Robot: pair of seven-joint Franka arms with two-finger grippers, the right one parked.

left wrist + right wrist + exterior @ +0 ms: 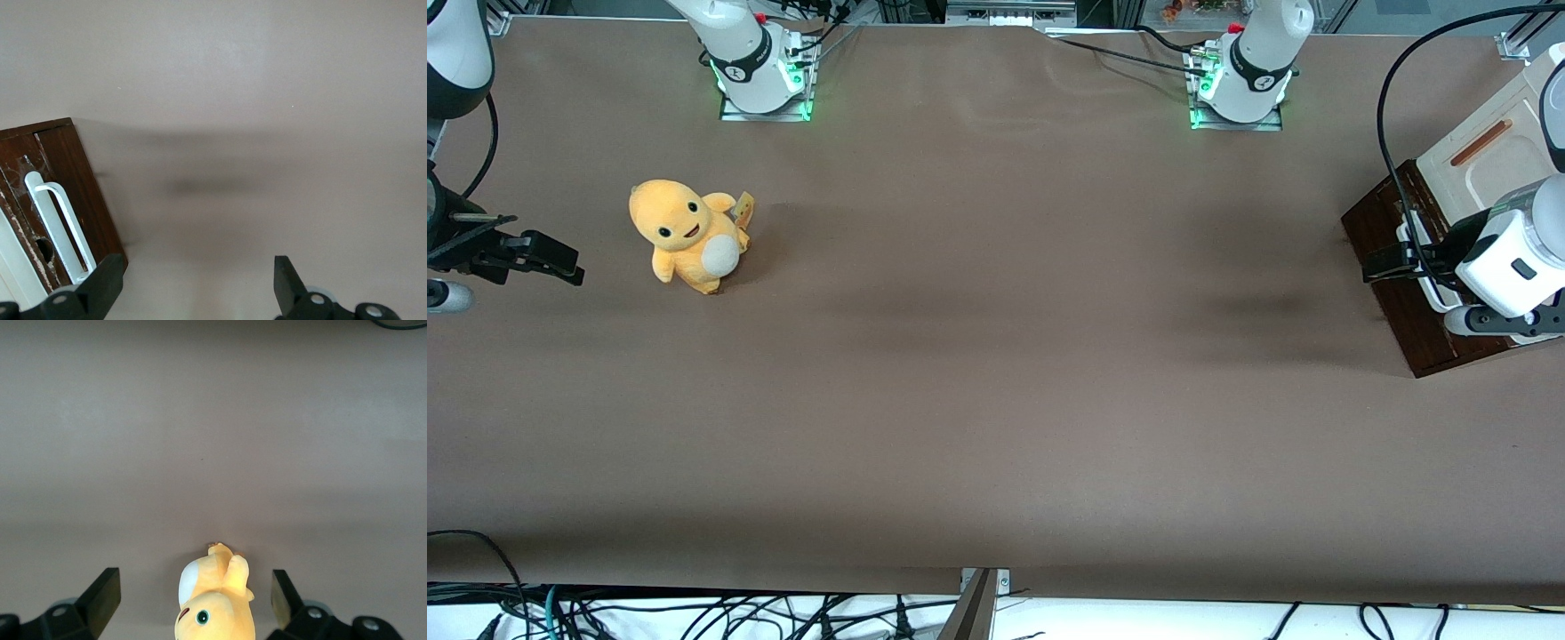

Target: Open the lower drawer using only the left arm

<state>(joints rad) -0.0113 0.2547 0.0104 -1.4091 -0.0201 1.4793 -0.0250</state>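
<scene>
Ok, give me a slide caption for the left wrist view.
Open black two-finger gripper beside the dark brown wooden lower drawer, its white bar handle ungrasped.

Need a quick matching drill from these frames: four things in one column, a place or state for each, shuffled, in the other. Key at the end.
Things:
1. lower drawer
2. gripper
3. plush toy
4. white bar handle

Places or states:
A. open, beside the drawer's handle, not holding it
B. on the table toward the parked arm's end
C. dark brown wood, toward the working arm's end
D. fixed to the drawer's front

Pairs: 1-C, 2-A, 3-B, 4-D
</scene>
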